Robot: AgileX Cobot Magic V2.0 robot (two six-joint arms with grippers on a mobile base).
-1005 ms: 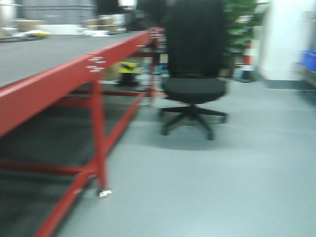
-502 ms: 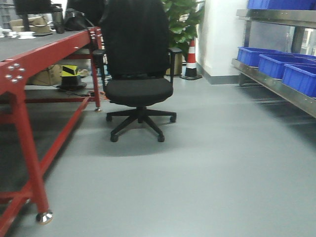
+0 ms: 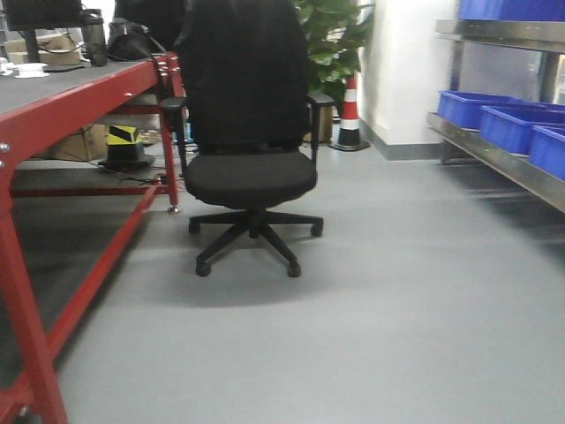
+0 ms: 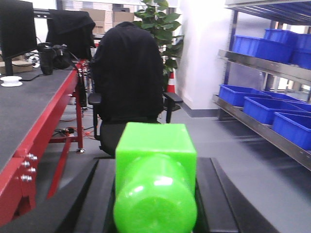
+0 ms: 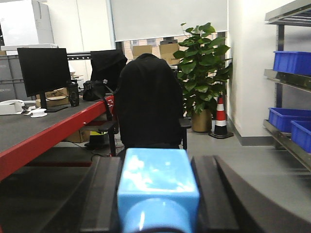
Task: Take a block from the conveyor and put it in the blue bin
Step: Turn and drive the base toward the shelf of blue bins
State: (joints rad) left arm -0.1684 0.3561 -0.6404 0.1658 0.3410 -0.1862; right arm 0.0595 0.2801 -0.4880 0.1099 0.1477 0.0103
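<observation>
Left gripper [image 4: 155,167]: clamped on green block [image 4: 155,194], black fingers [image 4: 99,194] tight against both sides. Right gripper [image 5: 158,165]: pinching pale blue block [image 5: 158,187] the same way. Both blocks off the floor, facing down aisle. Ahead: black chair [image 3: 249,168], front toward camera, beside red-framed bench [image 3: 84,95]. Blue bins [image 3: 508,124] in row on steel shelf [image 3: 499,157] at right, well apart from grippers. Behind chair: plant [image 3: 328,35], striped cone [image 3: 350,110]. Monitor [image 5: 43,70] on bench.

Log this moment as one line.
left gripper shut on bright green plastic block | right gripper shut on light blue plastic block | blue plastic bins on metal shelf, right
</observation>
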